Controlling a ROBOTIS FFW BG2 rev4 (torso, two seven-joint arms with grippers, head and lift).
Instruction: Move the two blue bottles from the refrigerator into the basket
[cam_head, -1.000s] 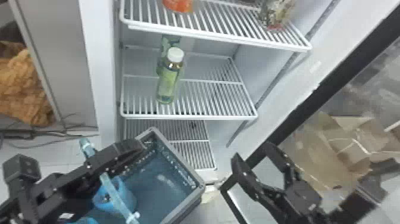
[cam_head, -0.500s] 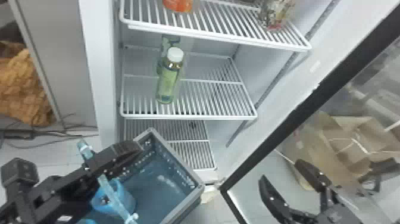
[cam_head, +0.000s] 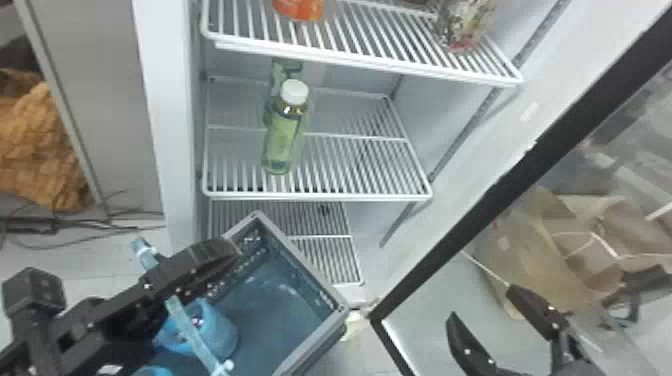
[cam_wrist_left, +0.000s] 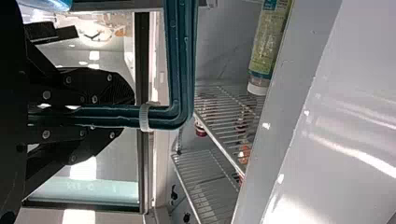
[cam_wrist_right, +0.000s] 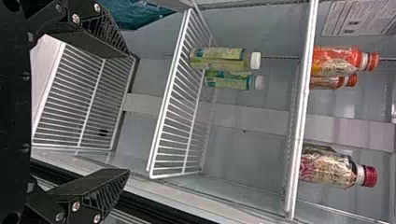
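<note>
1. The front green-labelled bottle (cam_wrist_right: 217, 58) is standing upright ahead of the right fingers (cam_wrist_right: 100, 189), its twin (cam_wrist_right: 227, 82) standing just behind; those fingers are gaping wide, holding nothing.
2. It's looking like smooth, fairly firm plastic, probably weighty with drink and slippery if chilled; I'd be pinching its label at mid-height, below the cap.
3. Both are resting on a wire shelf (cam_head: 350, 196) inside the open fridge.
4. Left fingers (cam_wrist_left: 102, 86) are clamping the basket (cam_head: 301, 261), its blue items sitting beside them.
</note>
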